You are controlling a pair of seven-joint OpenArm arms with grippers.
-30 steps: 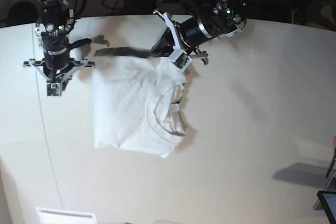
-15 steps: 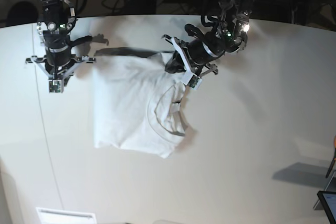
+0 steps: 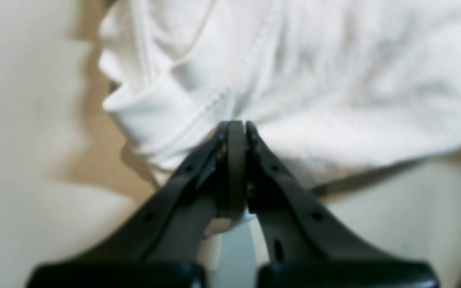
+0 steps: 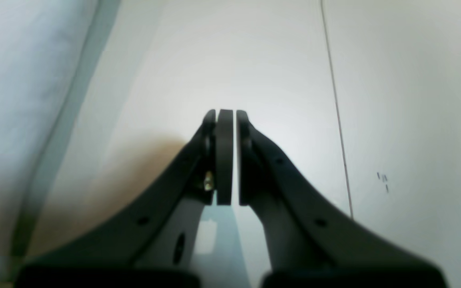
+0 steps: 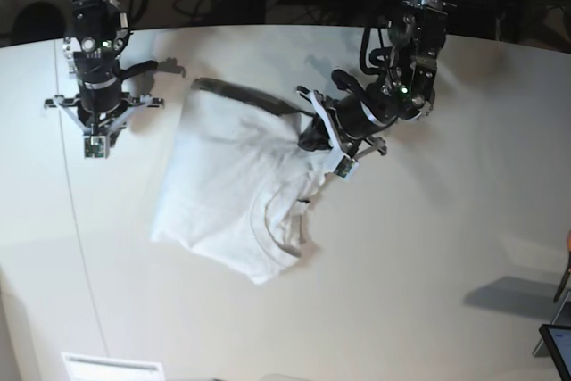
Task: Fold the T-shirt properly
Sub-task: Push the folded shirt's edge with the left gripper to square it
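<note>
The white T-shirt (image 5: 227, 185) lies folded on the white table, skewed, with its neck opening (image 5: 281, 216) toward the front right. My left gripper (image 5: 314, 137) is shut on the shirt's right edge near the collar. In the left wrist view the closed fingertips (image 3: 236, 128) pinch wrinkled hemmed fabric (image 3: 294, 80). My right gripper (image 5: 92, 142) is shut and empty, pointing down over bare table left of the shirt. In the right wrist view its tips (image 4: 226, 116) are together over the table, and the shirt (image 4: 14, 80) shows at the left edge.
A thin seam line (image 5: 80, 247) runs across the table on the left, also seen in the right wrist view (image 4: 334, 100). A white sheet (image 5: 111, 368) lies at the front edge. A dark device (image 5: 558, 345) sits at the front right corner. Cables hang behind the table.
My left gripper has moved right and toward the front while holding the shirt, pulling its upper right part along. The shirt has turned and shifted. The right arm has stayed put.
</note>
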